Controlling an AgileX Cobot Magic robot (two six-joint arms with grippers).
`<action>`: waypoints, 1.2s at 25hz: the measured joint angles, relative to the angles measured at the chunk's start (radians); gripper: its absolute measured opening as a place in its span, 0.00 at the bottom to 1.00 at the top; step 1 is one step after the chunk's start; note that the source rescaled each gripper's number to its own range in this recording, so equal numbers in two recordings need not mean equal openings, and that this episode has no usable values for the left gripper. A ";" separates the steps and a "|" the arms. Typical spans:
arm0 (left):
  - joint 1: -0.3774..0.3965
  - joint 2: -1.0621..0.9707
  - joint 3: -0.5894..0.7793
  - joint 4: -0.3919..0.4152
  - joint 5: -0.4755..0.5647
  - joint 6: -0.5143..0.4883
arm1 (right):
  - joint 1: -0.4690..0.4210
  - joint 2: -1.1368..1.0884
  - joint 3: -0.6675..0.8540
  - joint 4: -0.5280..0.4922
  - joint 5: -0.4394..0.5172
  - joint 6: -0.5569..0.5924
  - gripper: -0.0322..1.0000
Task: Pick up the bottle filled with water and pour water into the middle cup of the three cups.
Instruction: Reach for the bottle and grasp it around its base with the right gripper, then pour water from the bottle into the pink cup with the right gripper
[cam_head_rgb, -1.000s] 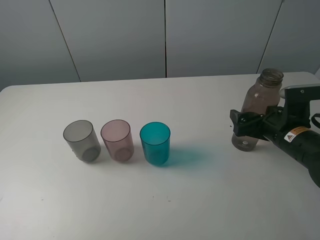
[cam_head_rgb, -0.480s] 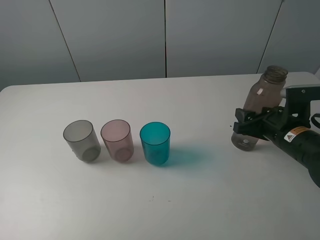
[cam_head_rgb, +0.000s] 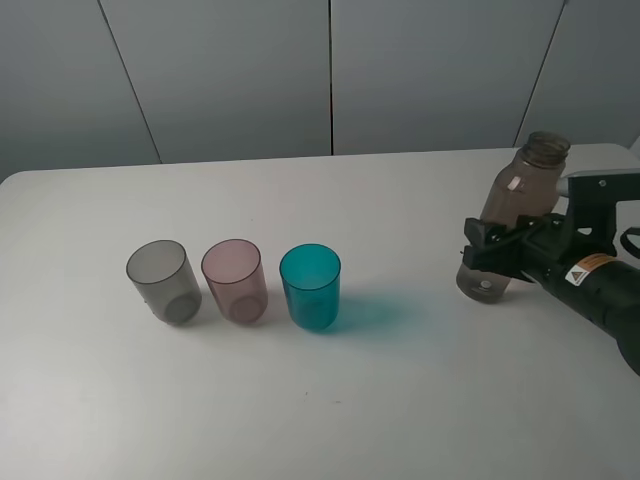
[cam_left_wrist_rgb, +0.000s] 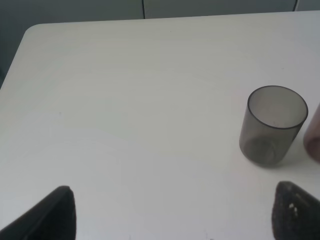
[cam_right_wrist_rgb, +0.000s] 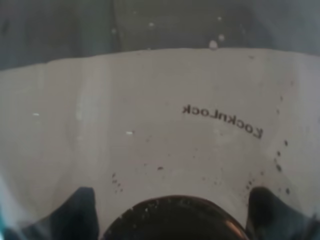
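The smoky brown-pink bottle (cam_head_rgb: 510, 215) has no cap and stands on the table at the right. My right gripper (cam_head_rgb: 490, 252) is shut on its lower body. In the right wrist view the bottle's wall (cam_right_wrist_rgb: 160, 125) fills the frame, with "LocknLock" lettering on it. The three cups stand in a row at centre left: a smoky grey cup (cam_head_rgb: 162, 281), the pale pink middle cup (cam_head_rgb: 235, 281) and a teal cup (cam_head_rgb: 311, 288). My left gripper (cam_left_wrist_rgb: 172, 212) is open and empty; the grey cup (cam_left_wrist_rgb: 272, 125) stands ahead of it in the left wrist view.
The white table (cam_head_rgb: 400, 380) ends at a grey panelled wall (cam_head_rgb: 330, 75) behind. The pink cup's edge (cam_left_wrist_rgb: 314, 140) just shows at the border of the left wrist view.
The right gripper has shifted the bottle a little left. The cups and the left arm have not moved.
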 joint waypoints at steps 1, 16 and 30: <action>0.000 0.000 0.000 0.000 0.000 0.000 | 0.000 0.000 0.000 -0.009 0.000 -0.003 0.03; 0.000 0.000 0.000 0.000 0.000 0.000 | 0.000 -0.237 -0.123 -0.132 0.227 -0.039 0.03; 0.000 0.000 0.000 0.000 0.000 0.000 | 0.128 -0.239 -0.586 -0.403 0.652 0.029 0.03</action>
